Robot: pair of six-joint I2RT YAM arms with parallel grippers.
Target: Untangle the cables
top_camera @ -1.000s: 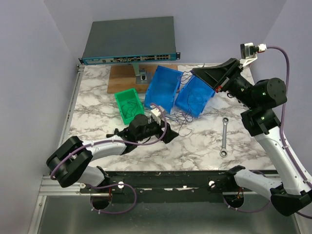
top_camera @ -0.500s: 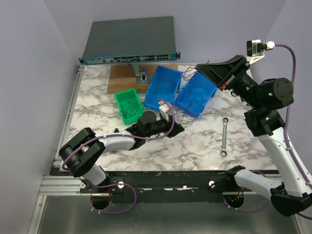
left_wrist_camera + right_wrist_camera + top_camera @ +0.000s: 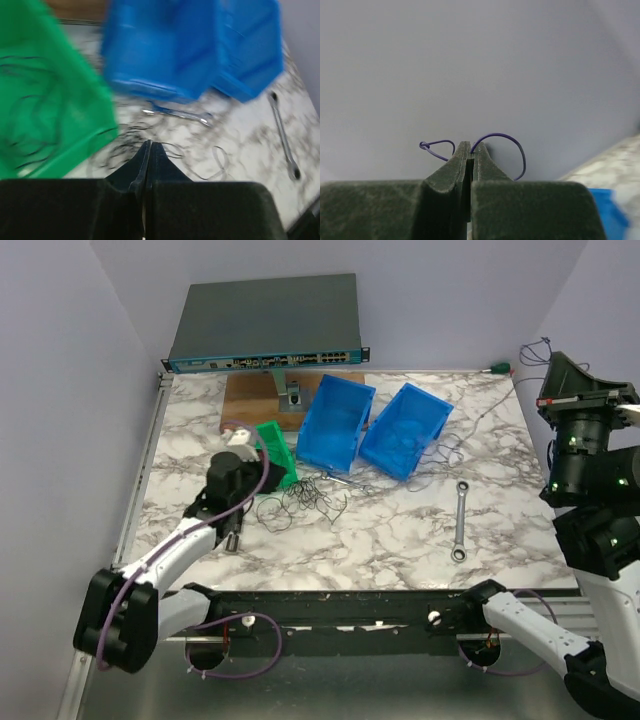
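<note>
Marble table (image 3: 400, 540) holds scribbly dark cables (image 3: 300, 502); right gripper (image 3: 470, 150) pinches one, left gripper (image 3: 148, 147) closed.

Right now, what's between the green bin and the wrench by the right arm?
In the top view, the scribbly dark cables lie beside the green bin; then bare marble reaches the wrench.

Marble table (image 3: 400, 540): switch (image 3: 265, 325), wooden board (image 3: 250, 405) far edge; blue bins (image 3: 337, 422) centre; loose cables (image 3: 300, 502) in front; wrench (image 3: 460, 520) right.
</note>
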